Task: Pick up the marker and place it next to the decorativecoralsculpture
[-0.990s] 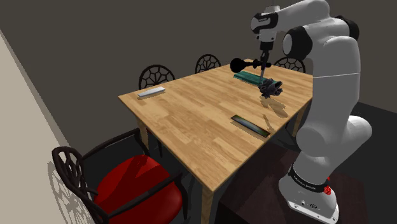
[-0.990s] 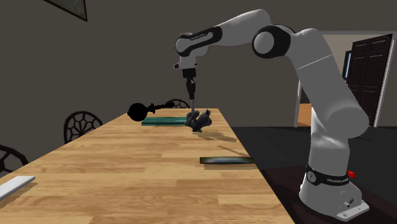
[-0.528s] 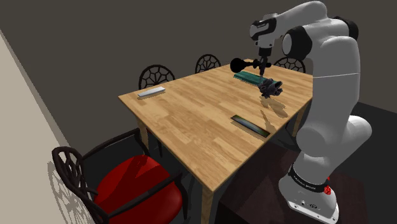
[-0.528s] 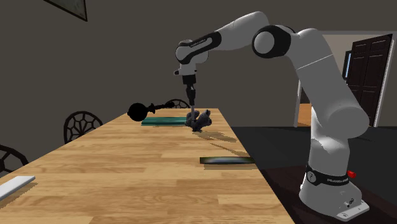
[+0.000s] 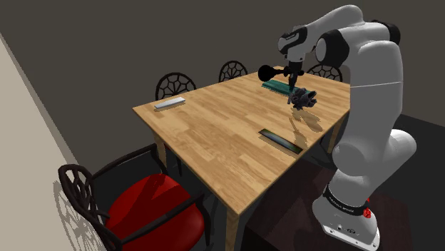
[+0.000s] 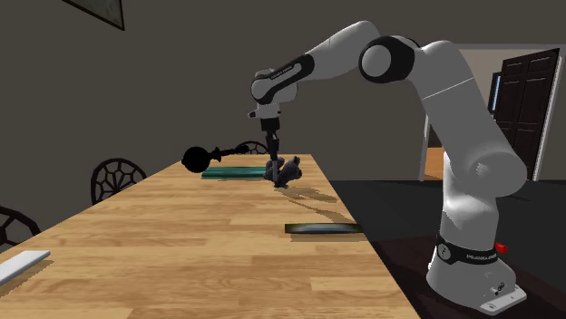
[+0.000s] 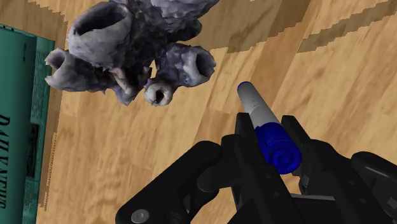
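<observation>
At the far end of the wooden table (image 5: pixel 214 135), the gripper (image 7: pixel 267 130) is seen pointing down just beside the grey coral sculpture (image 7: pixel 130 48). Jaws are pinched on the marker (image 7: pixel 262 121): grey barrel and blue cap clasped between the two black fingers. The pick is judged complete. The marker is held over bare wood, near the sculpture but apart from it, with its tip aimed at the tabletop. Contact between tip and table cannot be told. A green book (image 7: pixel 22 114) lies on the sculpture's other side, clear of the drop spot. The carry looks essentially finished too. What is left, by estimate: a short descent, release, and a straight retreat upward. One risk is noted: a round barrel may roll once let go.
</observation>
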`<state>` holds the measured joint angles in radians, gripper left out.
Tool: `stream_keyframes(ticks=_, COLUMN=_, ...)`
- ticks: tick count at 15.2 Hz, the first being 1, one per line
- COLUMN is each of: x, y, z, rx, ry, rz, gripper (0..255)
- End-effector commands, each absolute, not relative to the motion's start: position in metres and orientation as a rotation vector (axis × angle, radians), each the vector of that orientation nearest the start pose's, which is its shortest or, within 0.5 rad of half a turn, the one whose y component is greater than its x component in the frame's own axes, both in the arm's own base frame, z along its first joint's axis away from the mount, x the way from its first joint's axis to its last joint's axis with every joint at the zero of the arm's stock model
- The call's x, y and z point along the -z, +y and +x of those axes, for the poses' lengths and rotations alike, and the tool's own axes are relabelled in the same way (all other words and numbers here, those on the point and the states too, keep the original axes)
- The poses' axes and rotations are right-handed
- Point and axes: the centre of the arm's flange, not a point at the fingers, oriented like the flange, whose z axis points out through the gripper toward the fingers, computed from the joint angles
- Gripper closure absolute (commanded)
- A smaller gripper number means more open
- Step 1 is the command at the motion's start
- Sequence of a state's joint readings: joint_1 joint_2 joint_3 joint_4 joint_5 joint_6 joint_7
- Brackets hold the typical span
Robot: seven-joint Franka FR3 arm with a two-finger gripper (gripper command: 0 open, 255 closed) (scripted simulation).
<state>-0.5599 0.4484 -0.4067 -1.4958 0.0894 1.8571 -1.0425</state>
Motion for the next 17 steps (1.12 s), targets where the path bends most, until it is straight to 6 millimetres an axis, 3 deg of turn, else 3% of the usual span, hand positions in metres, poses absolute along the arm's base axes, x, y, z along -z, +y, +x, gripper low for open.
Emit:
stream_keyframes(ticks=1, x=-0.414, y=-0.529, z=0.422, rx=-0.159, ry=-0.126, rz=-3.140, gripper=255)
stream_keyframes(ticks=8, x=-0.379, y=-0.528, z=0.422, rx=-0.159, ry=-0.126, rz=-3.140, gripper=255)
stream_keyframes(ticks=16, x=-0.379, y=-0.528, z=0.422, rx=-0.160, ry=-0.126, rz=-3.140, gripper=255)
stream_keyframes(ticks=17, x=-0.379, y=-0.528, z=0.422, rx=-0.160, ry=-0.126, rz=-3.140, gripper=0)
